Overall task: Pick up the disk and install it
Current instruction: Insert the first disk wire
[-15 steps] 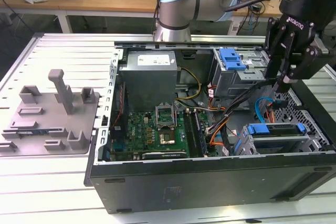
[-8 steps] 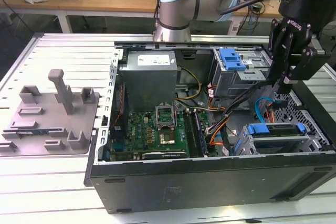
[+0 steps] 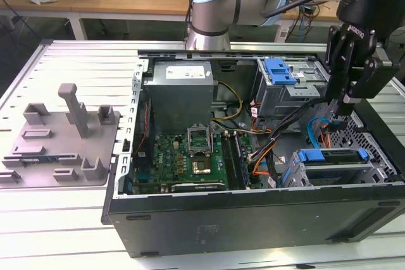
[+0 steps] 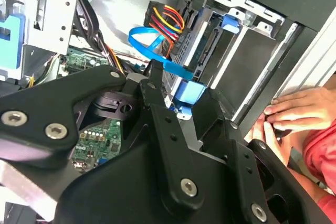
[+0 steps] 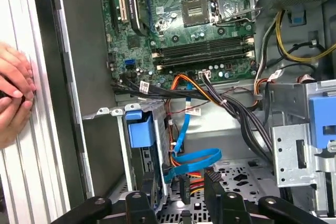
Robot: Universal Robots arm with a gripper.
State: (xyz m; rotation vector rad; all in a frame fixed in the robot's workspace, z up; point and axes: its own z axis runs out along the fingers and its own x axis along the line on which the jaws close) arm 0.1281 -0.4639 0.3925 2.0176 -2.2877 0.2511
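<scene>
- Black two-fingered gripper point(image 5: 181, 203): in the first wrist view its fingers point(image 5: 144, 203) stand well apart with nothing between them. In the exterior view it hangs over the end of the case at that view's right.
- Disk, a flat silver hard drive in a blue plastic carrier bracket point(image 5: 140, 131): it sits edge-on in the lower metal drive cage, just beside the gripper's fingers and not touching them. In the exterior view, the blue bracket point(image 3: 332, 155) lies along the top of that cage.
- Flat blue data cable point(image 5: 194, 157): it loops loosely beside the cage, next to a bundle of orange, red and yellow wires. Whether it is plugged into the disk cannot be told.
- Person's hands point(image 5: 13, 95): they rest on the ribbed aluminium table just beside the case wall, apart from the gripper.
- Green motherboard point(image 5: 205, 24): it lies flat on the case floor with the processor socket bare.
- Black open computer case point(image 3: 253, 219): it lies on its side on the slatted metal table point(image 3: 63, 232). A big grey metal box with a white sticker point(image 3: 180, 90) stands at the far end.
- Small blue ribbed plastic latch point(image 3: 280, 71): it sits on the upper drive cage, well apart from the disk.
- Grey moulded fixture plate point(image 3: 60, 137): it lies on the table at the exterior view's left and carries a thin stick-like part, like a memory module.
- Progress, as a judgement: picking up and inserting appear done, since the disk is in its bay and the gripper is empty. Full seating and cabling cannot be confirmed.
</scene>
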